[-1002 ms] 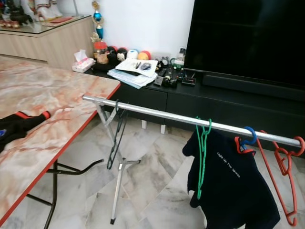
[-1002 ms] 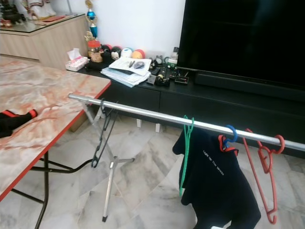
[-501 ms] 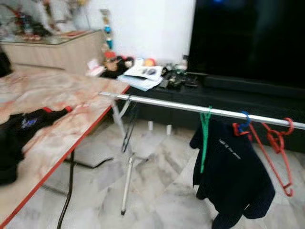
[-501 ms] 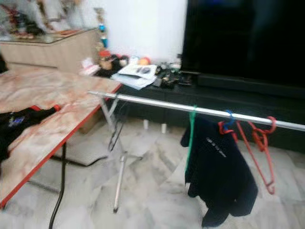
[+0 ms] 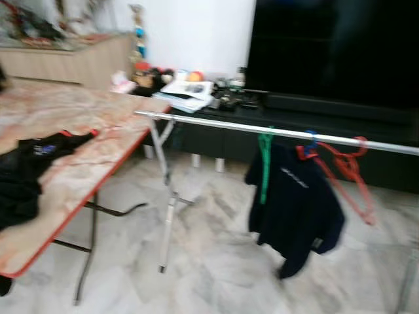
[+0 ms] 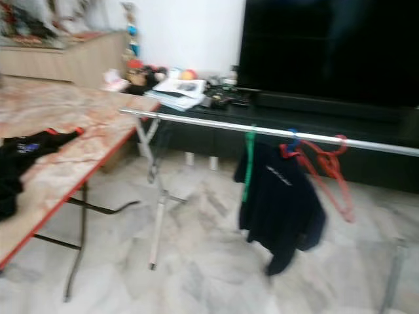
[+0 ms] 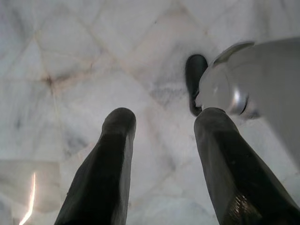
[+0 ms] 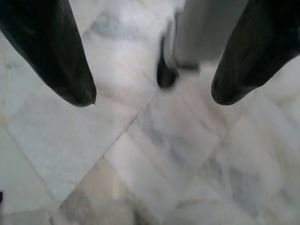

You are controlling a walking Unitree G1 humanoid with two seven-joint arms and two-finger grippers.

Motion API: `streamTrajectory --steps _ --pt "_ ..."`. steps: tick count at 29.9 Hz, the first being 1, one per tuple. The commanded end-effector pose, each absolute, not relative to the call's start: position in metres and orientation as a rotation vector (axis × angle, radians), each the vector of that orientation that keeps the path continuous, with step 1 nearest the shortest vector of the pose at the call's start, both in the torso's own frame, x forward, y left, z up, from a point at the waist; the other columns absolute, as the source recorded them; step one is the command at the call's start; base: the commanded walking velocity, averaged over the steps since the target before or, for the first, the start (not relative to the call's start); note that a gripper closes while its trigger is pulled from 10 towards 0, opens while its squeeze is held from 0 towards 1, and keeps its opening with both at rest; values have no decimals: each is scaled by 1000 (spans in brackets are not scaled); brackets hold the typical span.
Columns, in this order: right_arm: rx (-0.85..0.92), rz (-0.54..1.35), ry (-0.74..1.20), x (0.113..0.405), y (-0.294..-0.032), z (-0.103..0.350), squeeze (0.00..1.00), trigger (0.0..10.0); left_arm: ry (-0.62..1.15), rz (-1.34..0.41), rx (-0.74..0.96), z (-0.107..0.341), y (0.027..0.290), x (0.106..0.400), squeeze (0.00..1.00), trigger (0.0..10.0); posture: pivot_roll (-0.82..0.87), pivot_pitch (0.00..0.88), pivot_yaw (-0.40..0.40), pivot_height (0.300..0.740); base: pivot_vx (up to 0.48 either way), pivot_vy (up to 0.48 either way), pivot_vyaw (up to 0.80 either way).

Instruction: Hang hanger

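Observation:
A silver clothes rail (image 5: 216,124) runs across the room on a folding stand. A green hanger (image 5: 264,163), a black shirt (image 5: 291,203) on a blue hook and a red hanger (image 5: 347,176) hang from its right half. A black garment with red trim (image 5: 33,170) lies on the marble-patterned table (image 5: 98,131) at the left. My left gripper (image 7: 164,122) hangs open over the floor tiles, holding nothing. The right gripper (image 8: 152,96) is also open and empty above the floor. The head views are blurred.
A low black TV console (image 5: 216,140) with papers (image 5: 186,95) and small clutter stands behind the rail, under a big dark screen (image 5: 334,52). The table's black legs (image 5: 88,248) and the rack's stand (image 5: 167,229) reach the marble floor.
The whole picture has shifted and blurred, so the camera has moved back: more floor and table show. The hangers and shirt stay on the rail.

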State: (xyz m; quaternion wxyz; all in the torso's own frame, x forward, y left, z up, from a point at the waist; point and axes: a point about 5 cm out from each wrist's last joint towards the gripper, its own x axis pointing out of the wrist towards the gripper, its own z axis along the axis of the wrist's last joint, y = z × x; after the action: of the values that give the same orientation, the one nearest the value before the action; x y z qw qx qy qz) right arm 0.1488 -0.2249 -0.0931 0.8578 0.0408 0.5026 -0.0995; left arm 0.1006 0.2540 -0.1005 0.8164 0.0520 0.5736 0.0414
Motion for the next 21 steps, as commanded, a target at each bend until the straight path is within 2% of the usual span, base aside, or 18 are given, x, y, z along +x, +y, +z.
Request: streamTrajectory --steps 1,21 --pt "79 -212 1045 152 -227 -91 0 10000 1223 85 101 -101 251 101 0 10000 99 0 -2 740 0 0 -781" --pt "82 -195 1049 155 -221 -92 0 10000 1213 75 148 -99 256 106 0 10000 159 0 -3 740 0 0 -781"
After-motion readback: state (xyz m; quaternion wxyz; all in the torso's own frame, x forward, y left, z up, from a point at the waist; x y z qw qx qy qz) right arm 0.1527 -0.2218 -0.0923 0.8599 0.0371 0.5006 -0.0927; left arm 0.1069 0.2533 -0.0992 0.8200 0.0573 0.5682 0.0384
